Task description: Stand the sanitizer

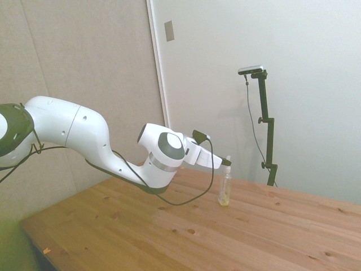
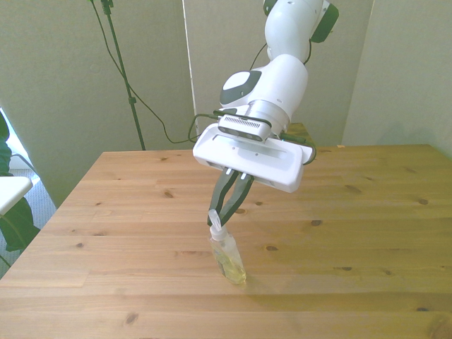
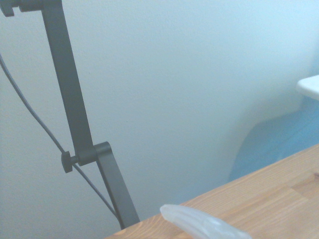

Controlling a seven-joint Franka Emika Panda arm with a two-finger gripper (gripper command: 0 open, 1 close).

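Front view first: nearest to me is the bare wooden tabletop (image 2: 106, 282), and standing on it, a little toward the front view's left of centre, is the sanitizer (image 2: 227, 256). I see pale yellowish liquid in the clear body, its base down on the wood, the bottle close to upright with a slight lean, top tipped toward the front view's left. Right above it, the white pump top sits between the dark fingers (image 2: 224, 198) of the gripper (image 2: 220, 214), which come together to a narrow point on the pump, so I read the gripper as closed around the pump top. Behind that I have the wide white gripper body and the white arm (image 2: 282, 78) rising away toward the far edge of the tabletop.

Side view agrees: the sanitizer (image 1: 224, 189) stands on its base on the tabletop (image 1: 169, 237), well in from the near edge, and the gripper (image 1: 227, 164) reaches it almost level and meets it at the top. The arm (image 1: 73, 132) bends low over the wood.

Wrist view gives me a blurred clear piece of the sanitizer (image 3: 202, 224) against a strip of tabletop (image 3: 279, 184), with the pale wall (image 3: 189, 89) beyond
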